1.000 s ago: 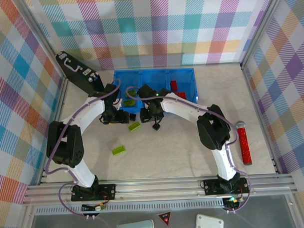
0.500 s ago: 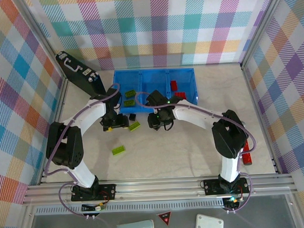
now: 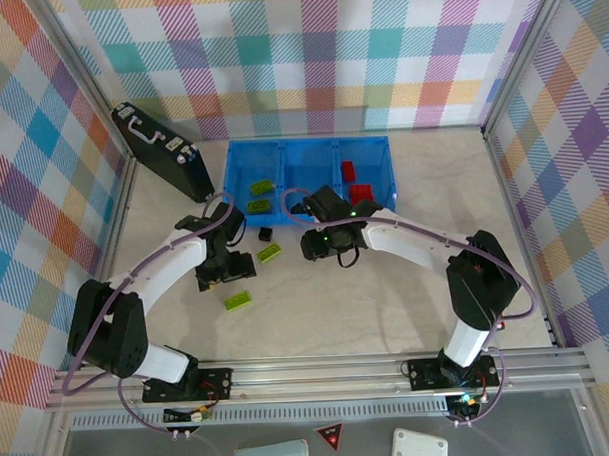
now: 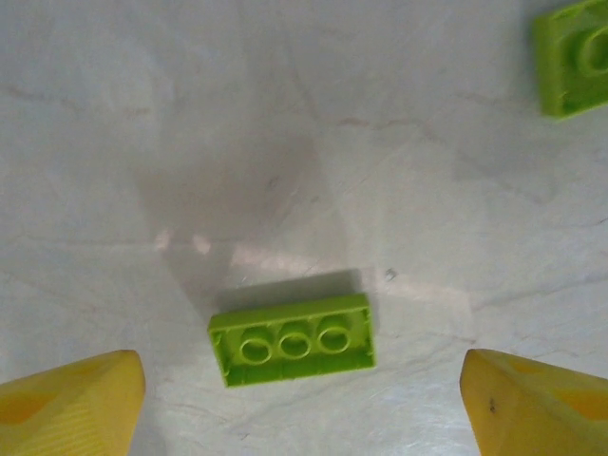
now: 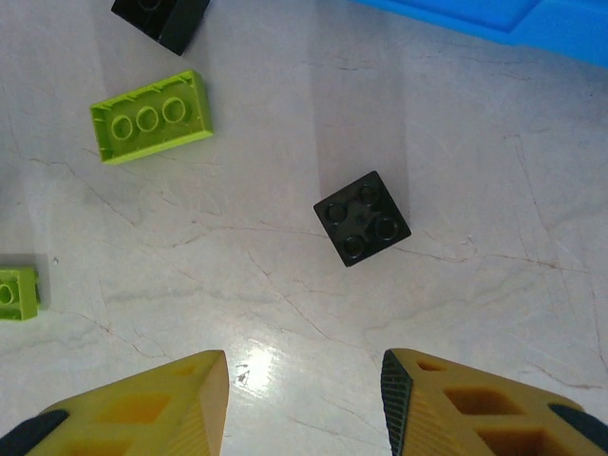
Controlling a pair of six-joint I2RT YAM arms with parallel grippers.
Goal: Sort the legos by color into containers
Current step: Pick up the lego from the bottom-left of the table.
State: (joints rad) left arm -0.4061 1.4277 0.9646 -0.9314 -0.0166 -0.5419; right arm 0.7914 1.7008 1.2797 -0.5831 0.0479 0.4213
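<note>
L gripper (image 4: 296,375) wider & nearer, now over lime brick (image 4: 293,340); R gripper (image 5: 304,380) slightly further right.

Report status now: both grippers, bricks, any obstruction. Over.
Left gripper open above lime-green brick on the table. Right gripper open, empty, black brick just ahead. Blue tray beyond; nothing blocking either brick.

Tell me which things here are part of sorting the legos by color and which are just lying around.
Part of the job:
- blue tray
- sorted green bricks, left compartment
- sorted red bricks, right compartment
- loose green bricks on the table
- loose black bricks on the table

Just lying about:
- black briefcase
- white block in front of the rail
</note>
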